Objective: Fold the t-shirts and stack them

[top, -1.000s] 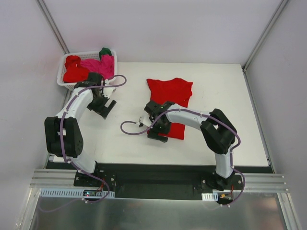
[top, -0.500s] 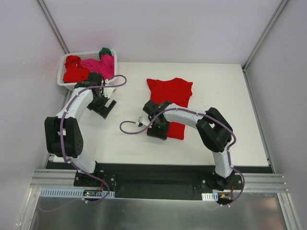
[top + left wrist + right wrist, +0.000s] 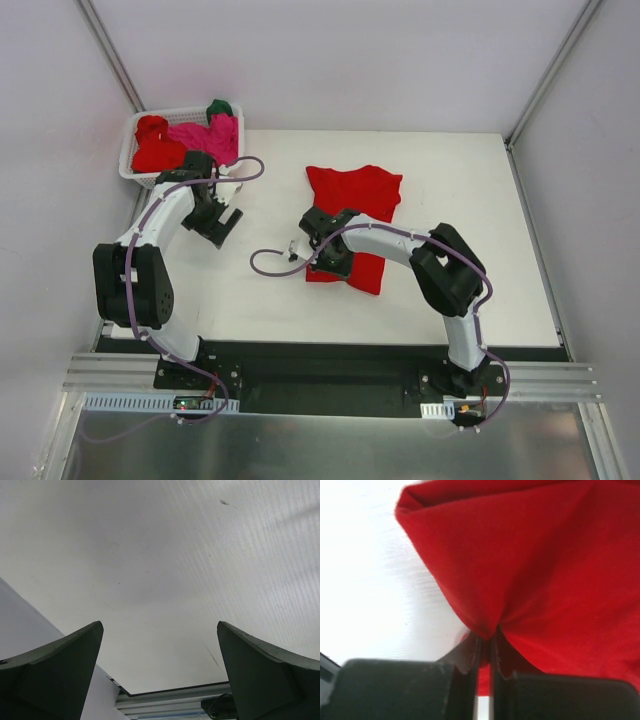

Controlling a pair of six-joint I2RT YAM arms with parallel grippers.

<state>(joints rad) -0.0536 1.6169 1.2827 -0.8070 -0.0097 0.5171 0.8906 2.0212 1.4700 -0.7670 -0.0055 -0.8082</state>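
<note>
A bright red t-shirt [image 3: 357, 192] lies spread on the middle of the white table. My right gripper [image 3: 331, 264] is shut on its near left edge, and the wrist view shows a pinch of red t-shirt cloth [image 3: 530, 570] bunched between the two fingers of the right gripper [image 3: 486, 639]. Other t-shirts, red [image 3: 152, 150], magenta-pink [image 3: 208, 135] and dark green [image 3: 221, 107], are heaped in the white basket. Just in front of that basket my left gripper [image 3: 222, 226] hangs open over bare table; nothing lies between the jaws of the left gripper [image 3: 160, 650].
The white lattice basket [image 3: 130, 160] sits at the table's far left corner. A purple cable [image 3: 262, 266] loops out left of the right wrist. The table's near edge and the metal rail [image 3: 170, 700] show in the left wrist view.
My right gripper has closed on the near left edge of the red t-shirt and stayed in nearly the same place. The cloth edge there now looks pulled. The left arm has stayed still.
</note>
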